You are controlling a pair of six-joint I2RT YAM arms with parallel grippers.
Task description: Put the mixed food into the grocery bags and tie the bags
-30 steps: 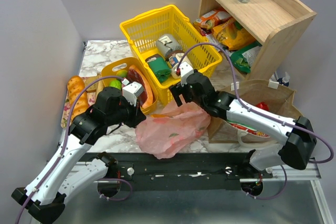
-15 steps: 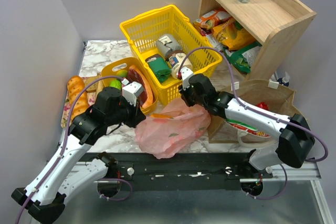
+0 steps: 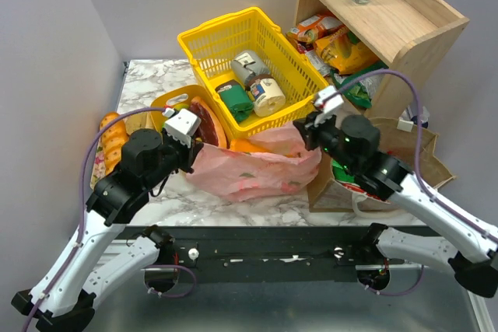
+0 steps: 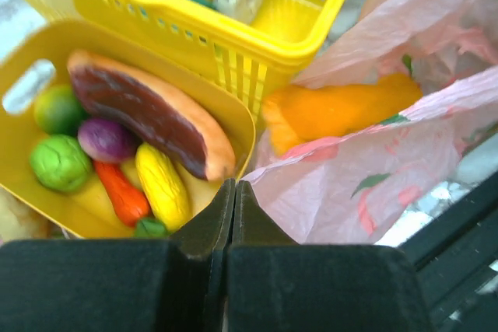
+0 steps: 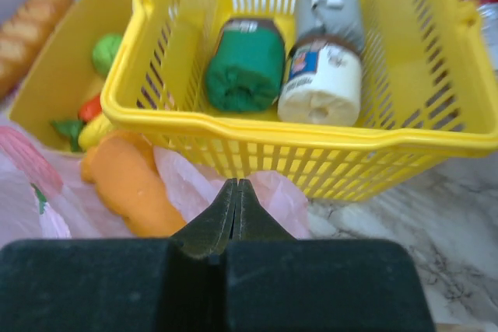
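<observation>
Left gripper [image 4: 234,189] and right gripper [image 5: 235,189] pinched shut on pink bag [image 3: 249,172] edges. Pull evenly and gently to avoid tearing.

Behind the pink bag [image 3: 249,172], the yellow basket [image 3: 204,46] blocks passage.

Marble table [image 3: 152,75]: yellow mesh basket [image 3: 218,22], yellow tub [image 3: 159,106], pink bag [image 3: 249,176], brown paper bag [image 3: 416,139]; bread loaf [image 3: 113,139] at left edge
</observation>
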